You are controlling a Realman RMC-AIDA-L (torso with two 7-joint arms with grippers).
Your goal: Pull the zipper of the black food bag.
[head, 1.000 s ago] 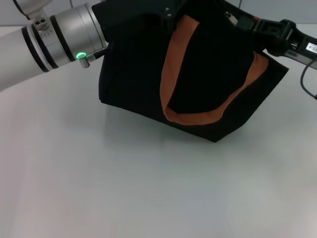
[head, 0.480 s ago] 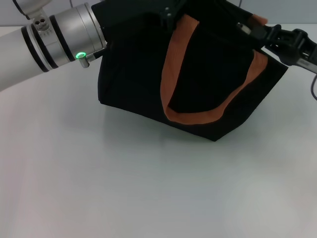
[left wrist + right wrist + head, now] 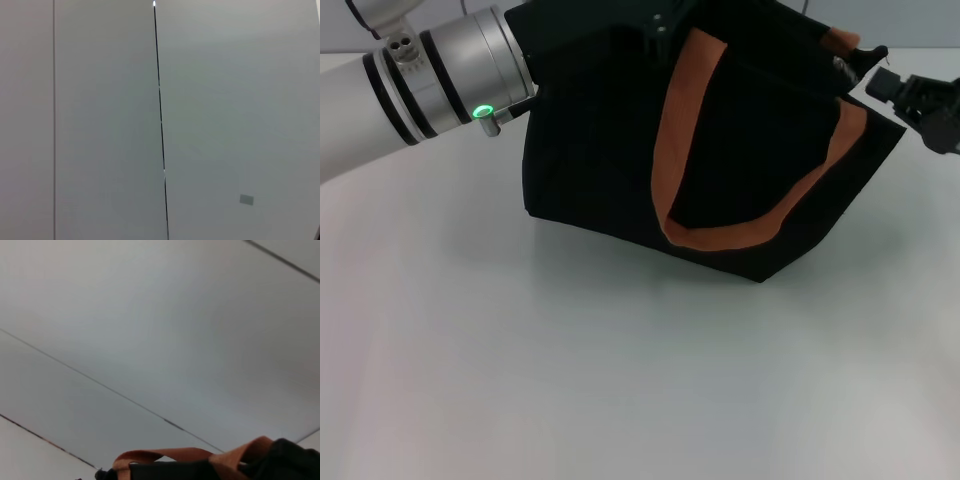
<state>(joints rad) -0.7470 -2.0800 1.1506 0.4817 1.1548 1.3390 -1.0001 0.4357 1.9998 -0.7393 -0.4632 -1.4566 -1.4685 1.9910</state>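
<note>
While unlabelled, black food bag (image 3: 620,150), right claw (image 3: 880,75) beside

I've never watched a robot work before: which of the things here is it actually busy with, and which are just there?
Part of the job:
- black food bag
- right gripper at the bag's top right corner
- left arm, reaching across over the bag's top left

Just there:
- white table
- orange strap handles

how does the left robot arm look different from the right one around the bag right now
In the head view, the thick silver-and-white left arm with a green light reaches the large black fabric food bag at its upper left corner, while the slim black right arm sits off the bag's upper right corner. The left arm fills far more of the view; only the right arm's tip shows. Both stay near the bag's top.
</note>
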